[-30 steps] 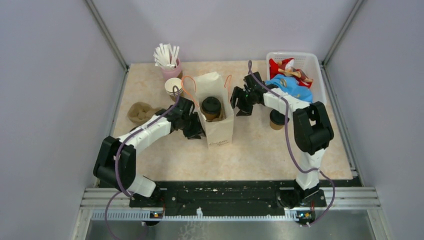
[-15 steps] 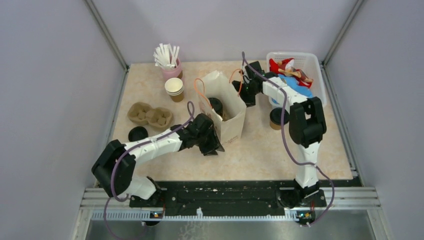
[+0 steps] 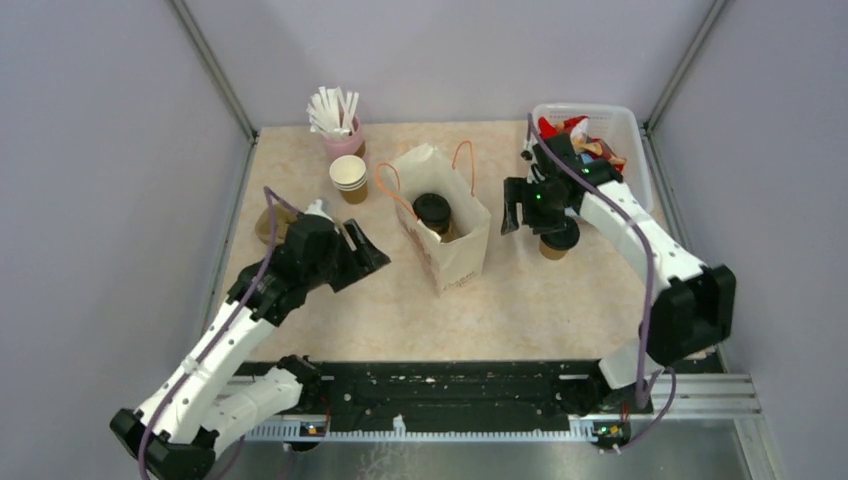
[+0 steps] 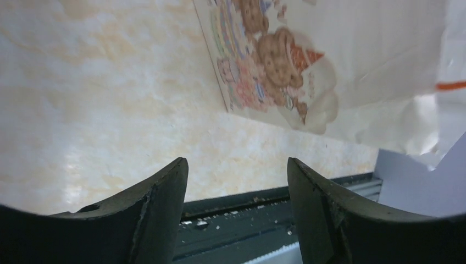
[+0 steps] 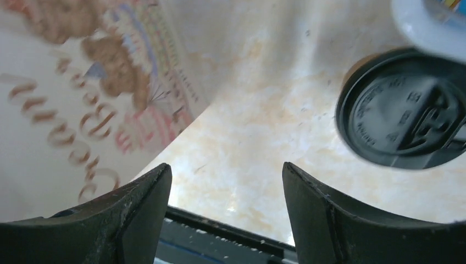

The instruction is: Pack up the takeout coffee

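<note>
A white paper bag with orange handles stands open mid-table, with one brown takeout coffee cup with a black lid inside it. The second coffee cup stands on the table right of the bag. Its lid shows at the upper right of the right wrist view. My right gripper is open and empty, hovering between bag and cup, just left of the cup. My left gripper is open and empty, left of the bag and apart from it. The bag's printed side shows in both wrist views.
A pink cup of white straws and a stack of lidless cups stand at the back left. A cardboard cup carrier lies mostly hidden behind my left arm. A white basket of packets sits at the back right.
My left gripper has pulled back left, away from the bag. My right gripper has left the bag's far side and swung right to the second cup. The bag stands alone.
</note>
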Robot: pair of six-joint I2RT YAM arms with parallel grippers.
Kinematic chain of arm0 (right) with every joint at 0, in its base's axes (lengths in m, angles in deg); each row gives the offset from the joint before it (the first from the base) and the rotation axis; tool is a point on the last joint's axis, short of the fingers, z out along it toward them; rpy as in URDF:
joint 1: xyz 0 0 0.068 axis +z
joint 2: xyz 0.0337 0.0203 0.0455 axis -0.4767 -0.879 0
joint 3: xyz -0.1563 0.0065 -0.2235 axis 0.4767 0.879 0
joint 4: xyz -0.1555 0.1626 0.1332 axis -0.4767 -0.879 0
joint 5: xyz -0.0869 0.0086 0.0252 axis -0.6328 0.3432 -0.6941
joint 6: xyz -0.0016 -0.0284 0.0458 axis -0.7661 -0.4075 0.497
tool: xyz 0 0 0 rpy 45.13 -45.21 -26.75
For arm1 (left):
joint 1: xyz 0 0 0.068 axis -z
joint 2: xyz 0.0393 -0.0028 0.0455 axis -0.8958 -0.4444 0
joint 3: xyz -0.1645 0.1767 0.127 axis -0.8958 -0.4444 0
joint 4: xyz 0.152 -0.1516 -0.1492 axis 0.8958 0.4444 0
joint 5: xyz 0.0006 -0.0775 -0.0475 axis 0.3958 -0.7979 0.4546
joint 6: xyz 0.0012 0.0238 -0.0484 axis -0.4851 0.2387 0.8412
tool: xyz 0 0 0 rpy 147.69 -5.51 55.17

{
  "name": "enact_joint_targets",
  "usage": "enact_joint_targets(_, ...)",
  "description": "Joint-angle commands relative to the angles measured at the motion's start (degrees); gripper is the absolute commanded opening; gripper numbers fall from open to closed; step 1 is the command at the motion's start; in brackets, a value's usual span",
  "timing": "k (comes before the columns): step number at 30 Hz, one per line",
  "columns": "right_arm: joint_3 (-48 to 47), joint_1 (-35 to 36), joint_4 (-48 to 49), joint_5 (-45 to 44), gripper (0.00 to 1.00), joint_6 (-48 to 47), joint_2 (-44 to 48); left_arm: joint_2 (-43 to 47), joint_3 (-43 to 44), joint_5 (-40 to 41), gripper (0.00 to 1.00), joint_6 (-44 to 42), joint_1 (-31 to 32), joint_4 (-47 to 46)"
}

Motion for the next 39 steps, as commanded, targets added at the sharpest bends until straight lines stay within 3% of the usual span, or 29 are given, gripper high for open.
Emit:
enact_joint_targets(1, 8.7, 2.0, 3.0, 8.4, 0.73, 6.9, 10.1, -3.5, 7.9, -5.1, 0.74, -14.7, -9.2, 5.6)
enact_joint_targets(4, 19.0, 7.2, 9.8, 11.7, 0.73, 14.8, 18.6, -8.7, 11.8, -7.8, 0.74, -19.1, -13.0, 7.0)
enact_joint_targets(8, 30.7, 18.0, 22.4, 4.3, 0.72, 17.6, 29.3, -11.1, 12.4, -8.5, 0.74, -22.2, -14.8, 3.6)
enact_joint_targets(11, 38.7, 27.0, 30.6, -3.4, 0.72, 13.0, 36.6, -12.2, 13.4, -9.1, 0.74, -22.6, -15.6, 2.9)
enact_joint_targets(14, 44.7, 35.4, 41.0, -5.5, 0.71, 2.3, 39.8, -11.9, 13.3, -8.4, 0.75, -23.4, -15.7, 2.4)
enact_joint_targets(19, 43.1, 47.4, 51.3, -8.2, 0.71, -22.7, 29.7, -11.0, 15.0, -5.9, 0.76, -25.0, -16.1, 2.6)
enact_joint_targets(23, 36.5, 50.3, 55.9, -11.1, 0.69, -32.0, 14.5, -10.1, 16.3, -3.5, 0.77, -26.4, -16.1, 3.2)
enact_joint_targets(32, 21.0, 50.2, 56.4, -20.4, 0.63, -32.8, -9.3, -8.1, 18.5, 2.2, 0.79, -28.3, -16.5, 5.9)
enact_joint_targets(39, 23.4, 48.1, 54.4, -31.9, 0.63, -31.0, -12.2, -8.0, 20.3, 4.1, 0.80, -30.1, -16.7, 7.3)
